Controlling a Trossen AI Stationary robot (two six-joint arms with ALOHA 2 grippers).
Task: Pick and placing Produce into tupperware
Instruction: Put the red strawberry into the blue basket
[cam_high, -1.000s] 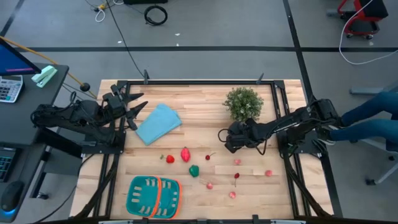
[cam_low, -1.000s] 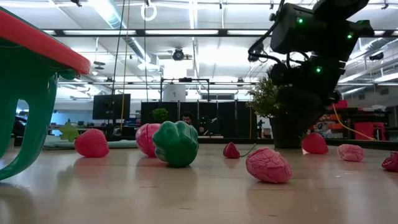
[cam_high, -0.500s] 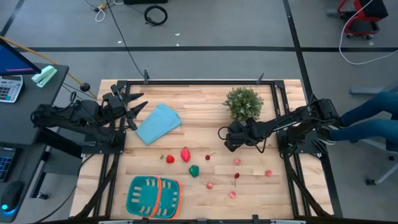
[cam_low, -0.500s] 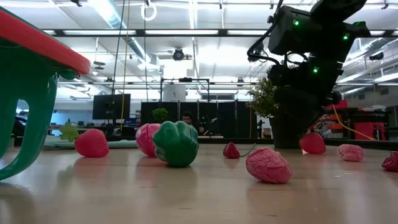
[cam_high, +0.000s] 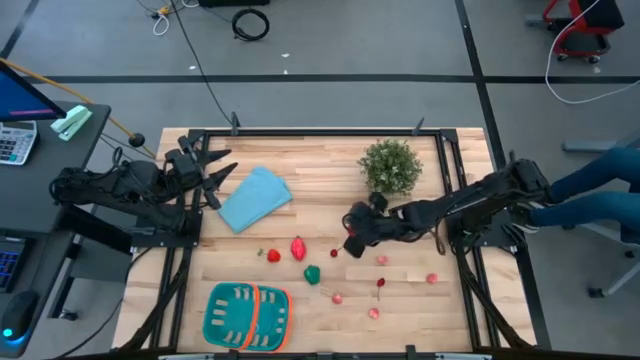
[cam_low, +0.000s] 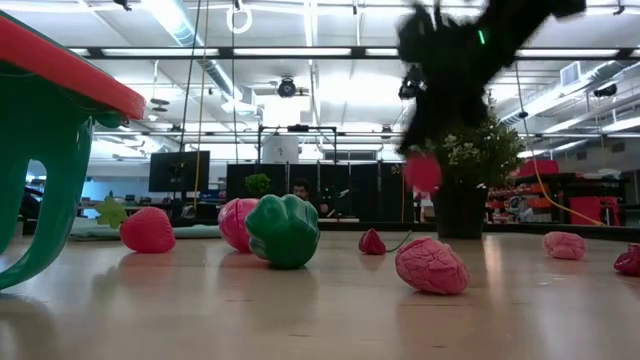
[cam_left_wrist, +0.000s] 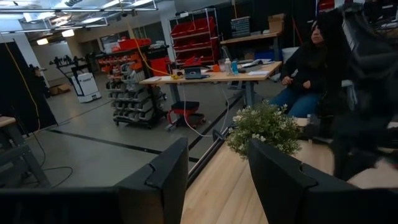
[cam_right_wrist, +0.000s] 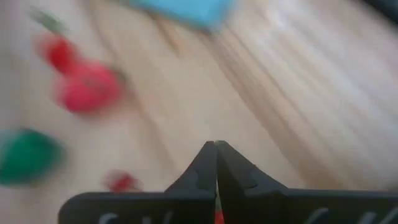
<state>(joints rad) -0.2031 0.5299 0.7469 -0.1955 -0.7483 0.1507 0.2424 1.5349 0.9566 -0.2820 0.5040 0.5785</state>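
While the left tool (cam_high: 222, 178) waits with fingers partly open at the desk's (cam_high: 330, 300) far left edge beside the blue cloth (cam_high: 254, 198), the right tool (cam_high: 353, 243) hangs mid-desk near the potted plant (cam_high: 391, 166), fingers pressed together on a small pink fruit (cam_low: 422, 172) lifted clear of the surface. Remaining produce lies scattered mid-desk: red strawberry (cam_high: 298, 248), green piece (cam_high: 312, 273), pink bits to the right. Teal tupperware (cam_high: 246, 316) sits at the near edge, left of centre.

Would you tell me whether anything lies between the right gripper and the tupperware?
Yes. The green piece lies straight between the right gripper, which is raised and shut on a pink piece, and the tupperware. Carried high, the load should pass over it.
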